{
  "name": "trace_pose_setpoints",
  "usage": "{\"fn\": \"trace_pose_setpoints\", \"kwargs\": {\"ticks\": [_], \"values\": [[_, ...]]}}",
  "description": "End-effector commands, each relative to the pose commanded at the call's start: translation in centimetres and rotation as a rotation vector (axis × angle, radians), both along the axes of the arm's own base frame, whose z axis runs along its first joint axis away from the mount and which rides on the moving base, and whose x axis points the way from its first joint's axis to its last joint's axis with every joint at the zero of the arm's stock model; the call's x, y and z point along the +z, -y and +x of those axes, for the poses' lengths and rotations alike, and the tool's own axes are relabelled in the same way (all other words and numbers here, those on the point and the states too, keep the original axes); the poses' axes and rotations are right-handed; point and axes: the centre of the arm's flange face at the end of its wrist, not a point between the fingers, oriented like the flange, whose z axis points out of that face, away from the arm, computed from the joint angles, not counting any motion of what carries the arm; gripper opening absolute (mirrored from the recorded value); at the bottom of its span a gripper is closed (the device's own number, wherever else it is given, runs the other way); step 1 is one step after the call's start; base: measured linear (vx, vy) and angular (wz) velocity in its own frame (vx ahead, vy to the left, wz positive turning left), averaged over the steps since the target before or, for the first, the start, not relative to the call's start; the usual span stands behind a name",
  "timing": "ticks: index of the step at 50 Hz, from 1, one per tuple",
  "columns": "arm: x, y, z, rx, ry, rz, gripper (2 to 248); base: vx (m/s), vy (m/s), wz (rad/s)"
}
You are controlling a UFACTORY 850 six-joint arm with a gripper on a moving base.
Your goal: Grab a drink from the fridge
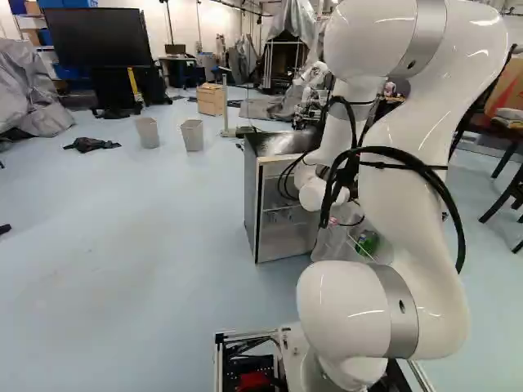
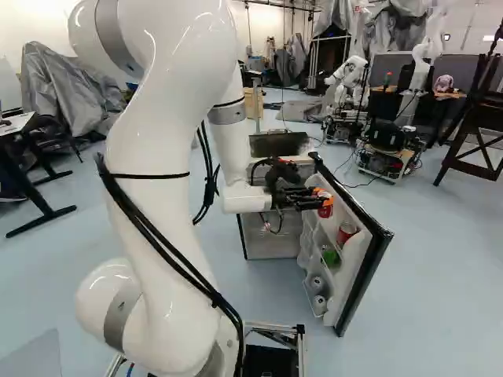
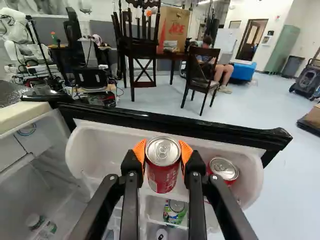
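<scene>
My gripper is over the door shelves in the right base view, with a red can at its tips. In the wrist view the gripper is shut on that red can, an orange pad on each side. The can is upright, above or within the top door bin; its base is hidden. Another red can stands beside the fingers. A green can sits in a lower bin. The fridge has its door wide open.
Lower in the door are silver-topped cans. A bottle is inside the fridge. Beyond the door stand chairs, a table and another robot. Two bins stand on the floor left of the fridge.
</scene>
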Motion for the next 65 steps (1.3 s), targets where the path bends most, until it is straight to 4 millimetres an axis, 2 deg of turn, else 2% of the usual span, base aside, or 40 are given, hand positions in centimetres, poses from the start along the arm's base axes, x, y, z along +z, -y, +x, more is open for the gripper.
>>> {"fn": "trace_pose_setpoints", "kwargs": {"ticks": [65], "values": [[1.1, -8.5, -2.4, 0.428, -0.016, -0.049, 93, 0.0, 0.0, 0.0]]}}
